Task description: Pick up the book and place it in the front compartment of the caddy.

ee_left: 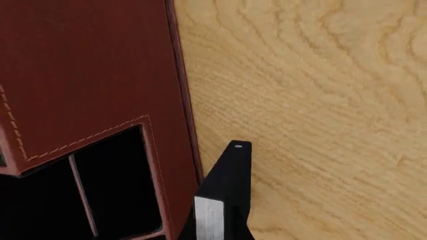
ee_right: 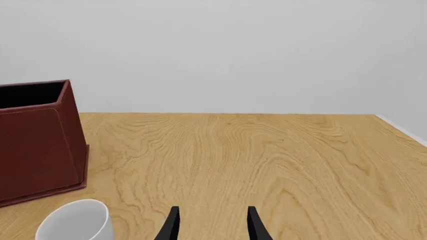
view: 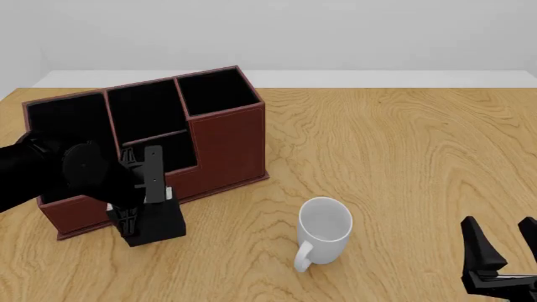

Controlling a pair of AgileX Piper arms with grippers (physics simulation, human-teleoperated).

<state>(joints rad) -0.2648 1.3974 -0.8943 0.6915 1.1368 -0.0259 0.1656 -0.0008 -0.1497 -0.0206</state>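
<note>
The black book (view: 160, 223) hangs low over the table, just in front of the caddy's (view: 226, 145) lowest front wall, and my left gripper (view: 144, 214) is shut on it from above. In the left wrist view the book reaches down beside the caddy's outer wall (ee_left: 87, 65). The book's white page edge (ee_left: 208, 220) shows between the gripper's fingers. I cannot tell whether the book touches the table. My right gripper (view: 503, 251) stands open and holds nothing at the near right; in its wrist view the right gripper (ee_right: 212, 227) points across the table.
A white mug (view: 325, 229) stands upright between the two grippers, right of the book. The right wrist view also shows the mug (ee_right: 73, 220) with the caddy's end wall (ee_right: 33, 145) behind it. The caddy's black cells are open-topped.
</note>
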